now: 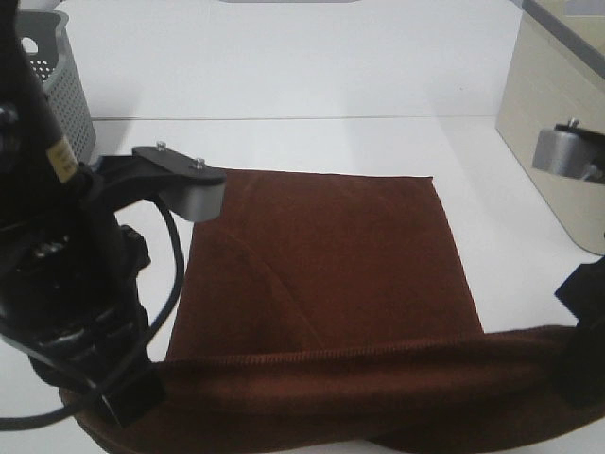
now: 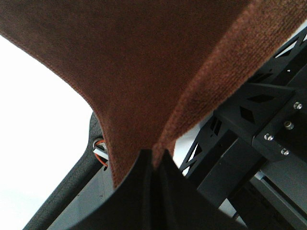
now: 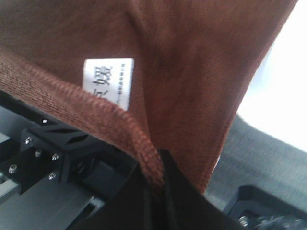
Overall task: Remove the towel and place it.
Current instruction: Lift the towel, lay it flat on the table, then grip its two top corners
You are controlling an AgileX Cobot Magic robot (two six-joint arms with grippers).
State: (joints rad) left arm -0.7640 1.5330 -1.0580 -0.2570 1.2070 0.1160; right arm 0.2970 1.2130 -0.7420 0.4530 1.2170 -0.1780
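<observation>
While left claw [image 2: 153,160] and right claw [image 3: 160,167] clench its hem, maroon plush towel [image 1: 321,274] half-spread on white desk [image 1: 284,142].
Far half down; release pending.

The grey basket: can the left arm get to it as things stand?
Probably not freely. The basket stands just beyond the left arm and the way looks clear, but the left gripper is shut on the towel, whose other end the right gripper holds, so the cloth would drag along.
</observation>
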